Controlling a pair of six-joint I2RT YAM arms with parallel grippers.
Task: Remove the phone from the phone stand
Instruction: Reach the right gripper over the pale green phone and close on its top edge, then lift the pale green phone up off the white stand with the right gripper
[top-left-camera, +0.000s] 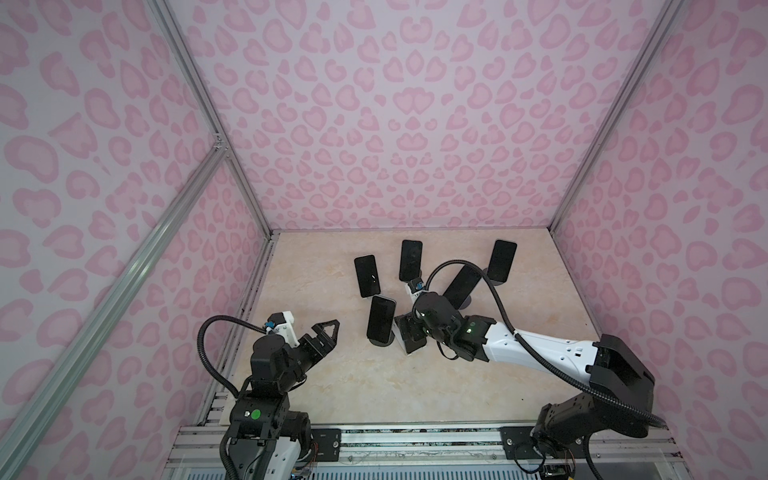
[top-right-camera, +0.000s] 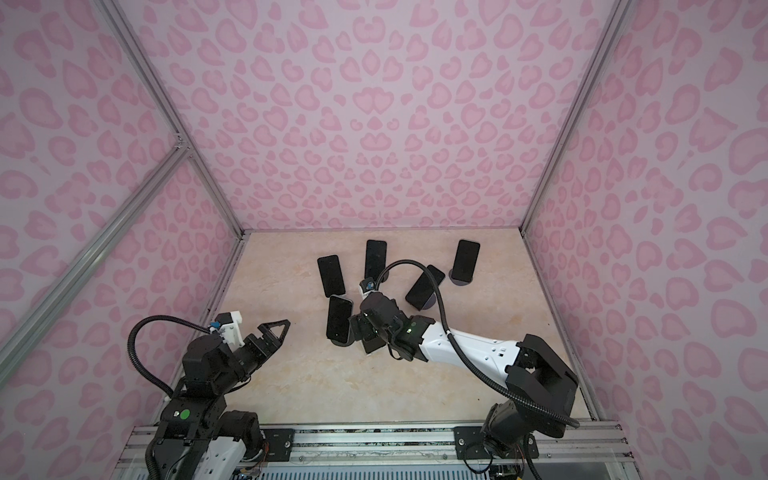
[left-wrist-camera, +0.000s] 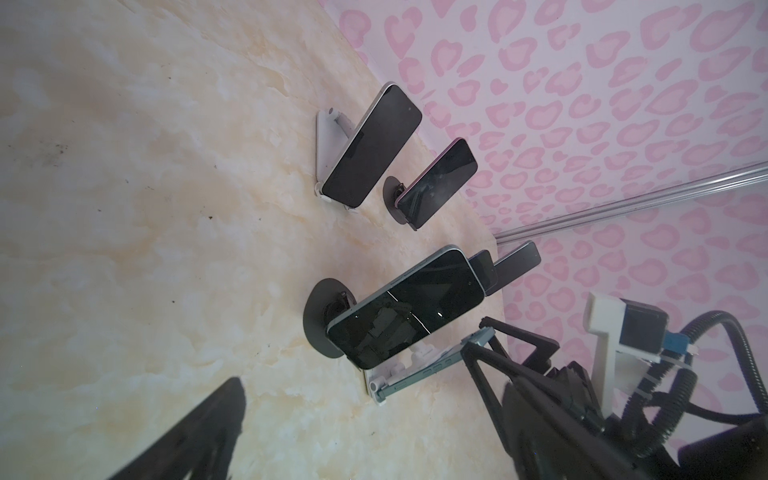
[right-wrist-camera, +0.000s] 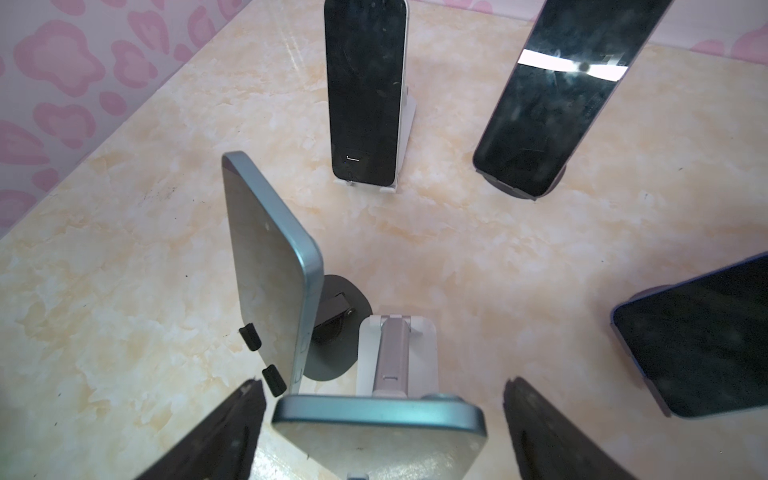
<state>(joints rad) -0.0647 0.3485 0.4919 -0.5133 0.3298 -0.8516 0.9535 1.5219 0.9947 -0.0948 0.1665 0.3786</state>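
A teal-edged phone (right-wrist-camera: 378, 419) leans on a white folding phone stand (right-wrist-camera: 397, 345) near the table's middle. My right gripper (right-wrist-camera: 384, 399) is open and straddles the phone's top edge, with a gap on each side between the fingers (right-wrist-camera: 232, 428) and the phone. In both top views the right wrist covers most of this phone (top-left-camera: 409, 338) (top-right-camera: 370, 344). The left wrist view shows it edge-on (left-wrist-camera: 419, 372) on the stand. My left gripper (top-left-camera: 326, 328) (top-right-camera: 274, 328) hovers open and empty over the front left of the table.
Several other dark-screened phones stand on stands close by. One on a round black base (top-left-camera: 380, 320) is right beside the target; others are behind (top-left-camera: 367, 276) (top-left-camera: 410, 259) (top-left-camera: 459, 286) (top-left-camera: 502, 259). Pink patterned walls enclose the table on three sides.
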